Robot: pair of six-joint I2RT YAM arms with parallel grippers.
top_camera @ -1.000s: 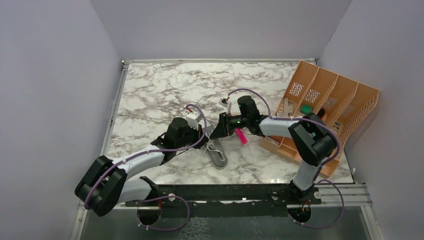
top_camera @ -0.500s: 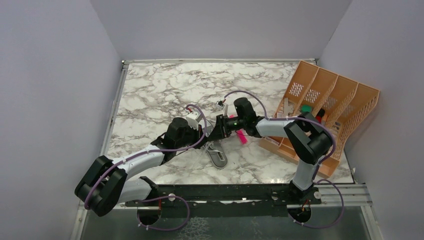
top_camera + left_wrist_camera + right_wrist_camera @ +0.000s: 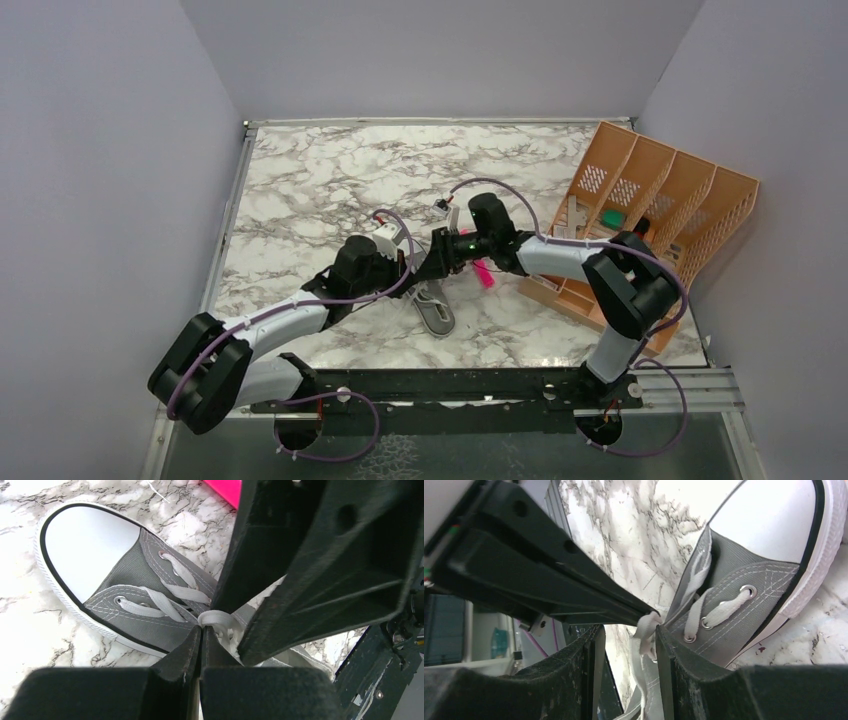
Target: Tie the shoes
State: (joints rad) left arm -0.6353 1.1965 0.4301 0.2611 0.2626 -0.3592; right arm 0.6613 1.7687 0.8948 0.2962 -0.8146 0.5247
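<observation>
The grey sneaker with white toe cap lies on the marble table, its toe toward the far side. In the left wrist view the shoe fills the middle, and my left gripper is shut on a loop of the white lace above the tongue. In the right wrist view my right gripper is open, its fingers either side of a hanging white lace beside the shoe. In the top view both grippers meet over the shoe: left gripper, right gripper.
A pink bar lies on the table just right of the right gripper and shows at the top of the left wrist view. An orange mesh organiser stands at the right. The black base rail runs along the near edge.
The right arm has shifted a little to the left, bringing its gripper closer to the left gripper over the shoe. The left arm and shoe hold still.
</observation>
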